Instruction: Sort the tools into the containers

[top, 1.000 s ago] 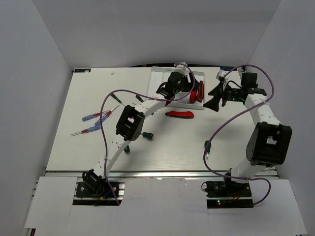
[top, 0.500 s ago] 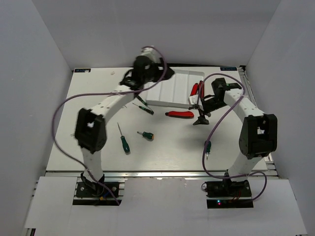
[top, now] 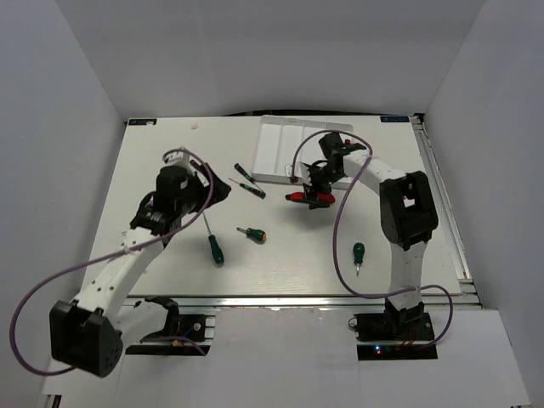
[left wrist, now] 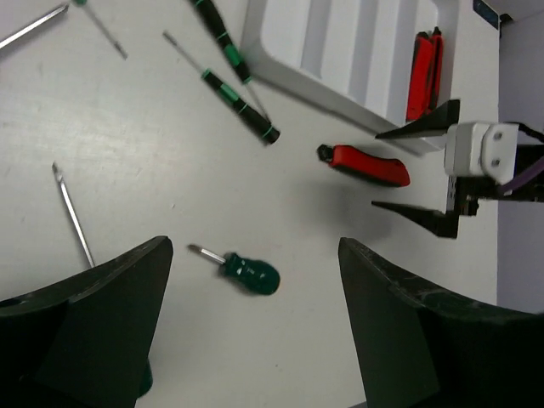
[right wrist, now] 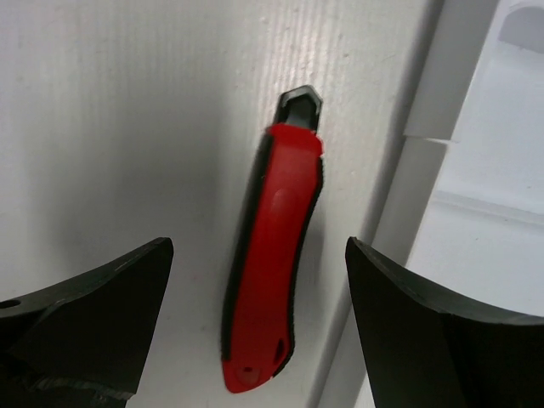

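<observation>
A red-and-black utility knife [top: 298, 197] lies on the table just in front of the white tray [top: 285, 151]. My right gripper [top: 316, 192] is open and hangs over it. In the right wrist view the knife [right wrist: 272, 280] lies lengthwise between the spread fingers of the gripper [right wrist: 259, 248], untouched, beside the tray's rim [right wrist: 463, 170]. My left gripper [top: 216, 192] is open and empty above the table's left middle. In its wrist view the gripper [left wrist: 253, 252] is above a stubby green screwdriver [left wrist: 248, 274]. Two red knives [left wrist: 423, 64] lie in the tray's rightmost compartment.
Two slim green-and-black screwdrivers [top: 248, 181] lie left of the tray. A long green screwdriver [top: 213, 242] and the stubby one [top: 252, 234] lie at the middle. Another stubby green screwdriver [top: 359, 253] lies near the right arm. The blue-handled screwdrivers are hidden under my left arm.
My left arm has swung from the tray back towards the left and nearer me. My right gripper has moved left and down over the knife on the table.
</observation>
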Available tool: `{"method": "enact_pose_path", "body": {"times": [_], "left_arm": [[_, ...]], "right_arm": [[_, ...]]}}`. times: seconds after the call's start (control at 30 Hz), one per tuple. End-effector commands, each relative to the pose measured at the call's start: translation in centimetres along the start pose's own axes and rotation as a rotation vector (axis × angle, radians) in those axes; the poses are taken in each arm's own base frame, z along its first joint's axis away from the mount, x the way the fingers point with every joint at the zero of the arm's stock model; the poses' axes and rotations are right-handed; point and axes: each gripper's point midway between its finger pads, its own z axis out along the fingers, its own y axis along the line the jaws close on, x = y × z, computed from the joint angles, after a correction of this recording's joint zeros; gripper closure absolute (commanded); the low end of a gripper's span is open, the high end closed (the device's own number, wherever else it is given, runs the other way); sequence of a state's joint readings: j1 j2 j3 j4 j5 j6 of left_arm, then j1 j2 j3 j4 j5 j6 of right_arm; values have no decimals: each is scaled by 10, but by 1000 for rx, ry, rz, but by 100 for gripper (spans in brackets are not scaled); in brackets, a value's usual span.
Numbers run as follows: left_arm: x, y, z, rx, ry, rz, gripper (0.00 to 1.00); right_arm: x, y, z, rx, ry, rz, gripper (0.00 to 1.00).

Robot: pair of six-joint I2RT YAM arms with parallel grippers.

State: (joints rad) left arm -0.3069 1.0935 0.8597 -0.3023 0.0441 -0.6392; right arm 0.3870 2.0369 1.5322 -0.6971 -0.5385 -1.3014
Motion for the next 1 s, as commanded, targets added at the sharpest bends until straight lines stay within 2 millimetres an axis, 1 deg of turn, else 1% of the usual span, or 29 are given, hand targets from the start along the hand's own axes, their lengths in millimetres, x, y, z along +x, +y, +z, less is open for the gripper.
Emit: {"method": "enact_pose_path", "body": {"times": [0.0,0.03,0.07,0.1,0.2,0.23,0.3,0.33,0.37,0.4,0.5,0.53,0.57,0.6,0.63,0.67,0.73,0.77,0.8,0.83,0.87,0.9,0.93,0.97], "left_arm": [[17,22,-17,-67,-22,-105,10],[25,28,-22,-75,-30,-147,10],[28,31,-24,-80,-30,-156,10],[30,33,-26,-83,-35,-165,10],[29,35,-29,-94,-41,-163,10],[28,35,-29,-96,-42,-157,10],[31,36,-26,-107,-24,-165,10],[32,37,-25,-111,-17,-164,10],[34,37,-22,-115,-6,-167,10],[36,38,-22,-119,0,-169,10],[38,39,-21,-125,9,-176,10],[39,40,-21,-128,8,-175,10],[38,41,-22,-132,5,-175,10],[39,42,-22,-135,4,-179,10],[39,41,-22,-133,4,-179,10],[39,43,-22,-138,3,-182,10],[42,45,-22,-145,10,-188,10],[44,46,-22,-150,15,-193,10],[50,50,-21,-163,28,-206,10],[54,52,-20,-170,37,-210,10],[57,55,-20,-179,44,-221,10],[63,59,-19,-190,59,-232,10],[67,61,-18,-198,70,-235,10],[70,63,-18,-208,79,-243,10]], "right_arm": [[-8,-29,3,91,53,37,11],[-6,-29,6,87,66,44,12],[-3,-24,11,65,78,56,12],[-3,-23,12,60,82,54,13],[10,-12,22,27,117,72,18],[13,-9,24,19,126,78,22],[19,-2,29,-5,135,107,26],[20,0,30,-10,137,116,32],[22,2,31,-17,140,127,35],[22,4,31,-20,141,139,42],[21,11,30,-34,137,158,54],[19,12,30,-34,130,160,61],[19,16,30,-38,127,166,65],[14,16,25,-31,111,165,70],[10,19,23,-37,98,164,72],[3,21,16,-30,81,160,73],[-11,25,8,-43,37,174,79],[-20,25,1,-49,22,183,81],[-32,23,-8,-42,-12,185,84],[-40,22,-15,-37,-32,215,85],[-55,14,-29,-9,-60,214,87],[-65,11,-35,-5,-101,230,88],[-70,5,-45,16,-128,289,90],[-82,-7,-59,57,-163,299,92]]}}
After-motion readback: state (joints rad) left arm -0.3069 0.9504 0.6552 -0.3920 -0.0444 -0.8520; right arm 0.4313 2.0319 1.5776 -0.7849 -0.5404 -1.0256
